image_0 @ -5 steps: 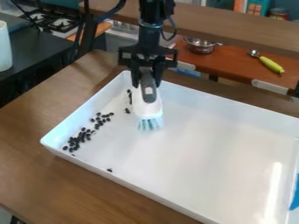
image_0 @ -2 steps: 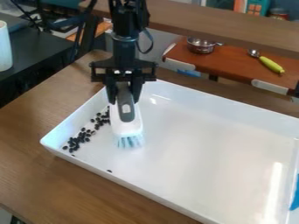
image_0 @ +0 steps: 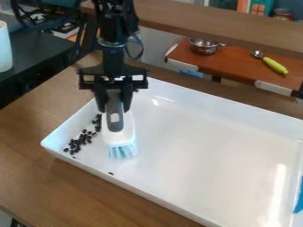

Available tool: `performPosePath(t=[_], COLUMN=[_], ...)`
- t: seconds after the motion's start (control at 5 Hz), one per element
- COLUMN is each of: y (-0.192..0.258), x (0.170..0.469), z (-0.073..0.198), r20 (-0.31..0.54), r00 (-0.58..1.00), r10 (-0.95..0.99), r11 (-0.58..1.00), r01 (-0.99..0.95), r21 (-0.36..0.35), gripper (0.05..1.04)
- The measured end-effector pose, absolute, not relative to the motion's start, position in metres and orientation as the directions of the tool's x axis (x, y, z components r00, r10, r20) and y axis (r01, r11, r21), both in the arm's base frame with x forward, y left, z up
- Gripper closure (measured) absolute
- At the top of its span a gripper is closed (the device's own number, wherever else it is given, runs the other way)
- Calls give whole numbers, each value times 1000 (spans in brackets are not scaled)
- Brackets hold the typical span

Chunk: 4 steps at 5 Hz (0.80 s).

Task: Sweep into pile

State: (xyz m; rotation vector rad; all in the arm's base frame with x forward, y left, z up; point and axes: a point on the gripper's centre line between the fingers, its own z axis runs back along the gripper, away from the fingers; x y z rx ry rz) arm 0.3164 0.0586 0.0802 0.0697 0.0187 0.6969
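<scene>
In the camera view, we've got the gripper [image_0: 114, 104] over the left part of the white tray [image_0: 195, 142], fingers closed around the grey handle of the brush [image_0: 120, 135]! The brush tilts down, its pale blue bristles low over the tray's floor. And just beside it, on the left, we see the dark beans [image_0: 80, 142] strung along the tray's left side, thickest near the corner, one lone bean [image_0: 110, 173] by the near wall.

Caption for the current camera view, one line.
Tool holding a white-and-grey brush over a white tray, beside a loose cluster of dark beans near the tray's left corner.
</scene>
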Motion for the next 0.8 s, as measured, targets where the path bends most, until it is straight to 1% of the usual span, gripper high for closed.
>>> performPosePath(t=[0.2, 0.4, 0.6, 0.8], y=[51, 41, 32, 12], x=[315, 320, 325, 330], z=[85, 91, 110, 126], r20=[-14, -39, -40, -2], r00=[768, 765, 759, 800], r10=[640, 643, 650, 600], r11=[769, 763, 751, 790], r01=[-640, -644, -649, -592], r21=[10, -51, -116, -160], gripper=[593, 593, 593, 593])
